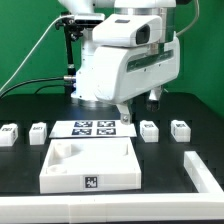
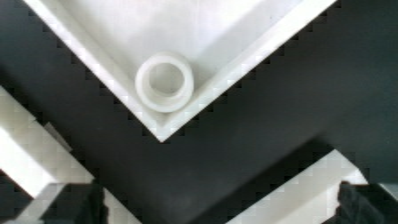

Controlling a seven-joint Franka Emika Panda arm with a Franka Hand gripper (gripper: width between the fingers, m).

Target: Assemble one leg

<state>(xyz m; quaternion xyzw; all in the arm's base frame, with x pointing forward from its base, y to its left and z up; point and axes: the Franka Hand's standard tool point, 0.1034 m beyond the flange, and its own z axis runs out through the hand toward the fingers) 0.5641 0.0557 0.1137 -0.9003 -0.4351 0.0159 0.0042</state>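
Several small white legs with marker tags stand in a row on the black table: two at the exterior view's left and two at its right. My gripper hangs open and empty above the table in front of the row, near a corner of the white panel. In the wrist view the dark fingertips stand far apart with black table and white strips between them. No leg shows there. The white panel's corner with a round socket lies ahead of the gripper.
The large white recessed panel lies at the front with a tag on its near wall. The marker board lies flat behind it. A long white bar lies at the front right. White strips cross the wrist view near the fingers.
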